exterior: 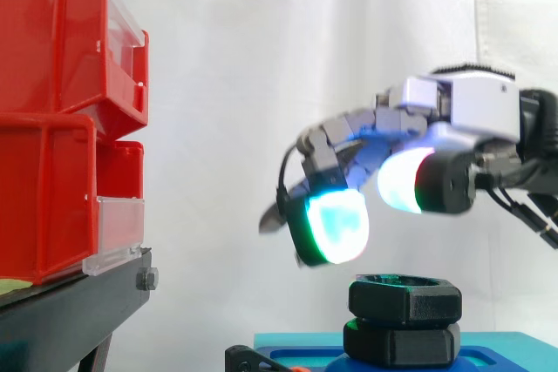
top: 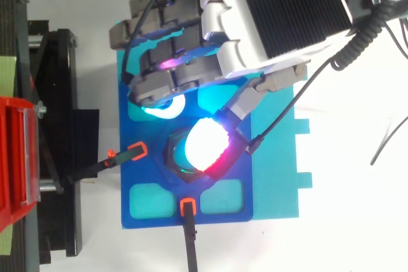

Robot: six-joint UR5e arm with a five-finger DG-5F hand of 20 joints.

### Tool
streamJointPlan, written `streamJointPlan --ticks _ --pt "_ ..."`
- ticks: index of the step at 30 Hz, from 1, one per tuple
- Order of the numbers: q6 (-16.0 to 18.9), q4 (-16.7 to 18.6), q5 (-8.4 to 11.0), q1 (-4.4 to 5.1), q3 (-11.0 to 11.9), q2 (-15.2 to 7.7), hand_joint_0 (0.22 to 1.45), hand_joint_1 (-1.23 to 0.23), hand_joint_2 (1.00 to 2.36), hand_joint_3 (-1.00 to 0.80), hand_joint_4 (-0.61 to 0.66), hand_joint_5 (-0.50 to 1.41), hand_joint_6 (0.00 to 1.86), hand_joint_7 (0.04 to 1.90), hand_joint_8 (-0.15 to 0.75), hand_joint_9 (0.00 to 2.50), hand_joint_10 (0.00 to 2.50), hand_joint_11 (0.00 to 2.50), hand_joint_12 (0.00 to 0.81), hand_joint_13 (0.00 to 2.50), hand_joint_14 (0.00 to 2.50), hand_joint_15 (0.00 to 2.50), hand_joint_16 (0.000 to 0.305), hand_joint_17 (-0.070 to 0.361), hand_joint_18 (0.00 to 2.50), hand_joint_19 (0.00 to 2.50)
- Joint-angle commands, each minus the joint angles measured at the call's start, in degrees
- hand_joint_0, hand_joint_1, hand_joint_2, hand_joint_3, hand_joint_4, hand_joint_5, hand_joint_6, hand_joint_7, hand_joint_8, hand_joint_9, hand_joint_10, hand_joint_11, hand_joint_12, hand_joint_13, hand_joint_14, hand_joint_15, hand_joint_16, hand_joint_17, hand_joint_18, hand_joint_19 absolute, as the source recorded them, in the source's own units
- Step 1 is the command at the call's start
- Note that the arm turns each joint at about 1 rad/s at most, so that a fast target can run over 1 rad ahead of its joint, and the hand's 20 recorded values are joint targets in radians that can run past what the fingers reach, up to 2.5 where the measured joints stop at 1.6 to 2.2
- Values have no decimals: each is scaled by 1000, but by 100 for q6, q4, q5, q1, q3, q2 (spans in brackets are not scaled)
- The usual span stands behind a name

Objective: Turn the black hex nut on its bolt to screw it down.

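The black hex nut (exterior: pixel 405 295) sits on top of its bolt, above a second black hex piece (exterior: pixel 401 342) set in the blue fixture plate (top: pixel 274 189). My hand (exterior: pixel 471 111) hovers just above the nut without touching it. Its fingers are loosely bent downward with a gap between them, and nothing is held. A cyan-glowing fingertip (exterior: pixel 336 226) hangs above and left of the nut. In the top view a white-and-red glowing pad (top: pixel 204 144) covers most of the nut (top: pixel 171 157), leaving only its left rim showing.
Red bins (exterior: pixel 61 119) are stacked on a black stand (exterior: pixel 70 311) at the left. Two black clamp arms with orange tips (top: pixel 131 154) (top: pixel 188 208) point at the nut from the left and from below. A thin cable (top: pixel 389 135) lies at the right.
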Motion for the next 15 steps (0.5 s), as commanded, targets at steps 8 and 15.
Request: streamJointPlan --ticks 8,15 --pt "-5 -160 448 514 199 6 535 -267 1000 -500 42 29 507 1327 290 1010 11 281 331 679 8 185 45 102 533 575" --pt "-14 -169 949 787 199 -3 537 -284 1000 -500 86 11 507 1216 288 986 10 268 330 674 8 184 45 102 537 575"
